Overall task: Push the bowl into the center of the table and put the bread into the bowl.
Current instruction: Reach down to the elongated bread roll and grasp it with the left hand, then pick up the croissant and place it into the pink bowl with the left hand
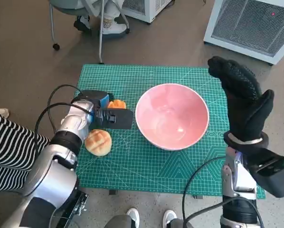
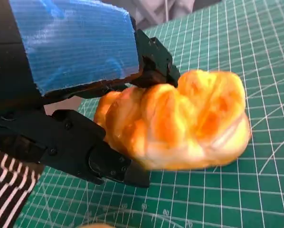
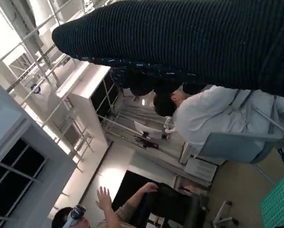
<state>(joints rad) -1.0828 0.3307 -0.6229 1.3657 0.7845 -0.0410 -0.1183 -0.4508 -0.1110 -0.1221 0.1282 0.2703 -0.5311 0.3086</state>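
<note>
While the pink bowl [image 1: 172,116] sits mid-mat, the left hand [image 1: 101,110] clasps a golden braided bread roll [image 2: 180,121] just left of it, and the gloved right hand [image 1: 241,102] hangs empty, fingers spread, above the mat's right edge.

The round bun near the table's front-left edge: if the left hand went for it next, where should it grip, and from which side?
Probably across its domed middle, from above. The round bun lies flat and low on the green mat, offering no handle or edge. The left hand already holds the twisted bread, so that must go first.
</note>
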